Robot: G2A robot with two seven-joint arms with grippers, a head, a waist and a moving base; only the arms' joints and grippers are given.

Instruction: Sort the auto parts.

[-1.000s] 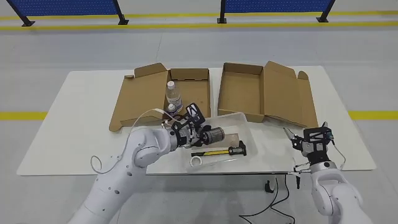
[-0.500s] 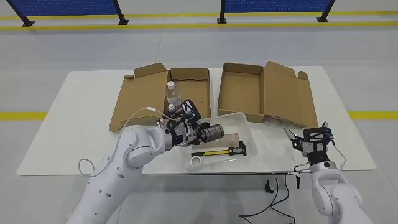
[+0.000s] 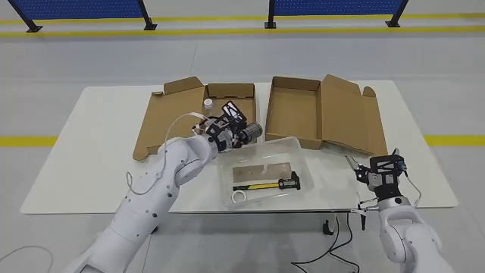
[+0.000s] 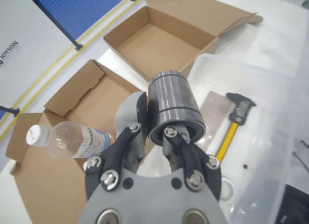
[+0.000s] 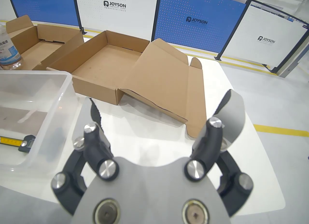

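While the left box (image 3: 231, 102) shows just two bottles, sorting looks early: the left gripper (image 4: 169, 116) is pinched tight on a steel cylinder (image 4: 172, 97), held in the air over that box's edge beside the clear bin (image 5: 36, 72). Bin holds a caliper (image 3: 269, 186), a flat plate (image 3: 258, 172) and probably a small ring (image 3: 239, 196) (hard to make out), and the right box (image 3: 292, 117) is bare, so nearly everything is left to place. Right gripper (image 5: 164, 111) sits near the table's right front edge, fingers spread wide, holding nothing.
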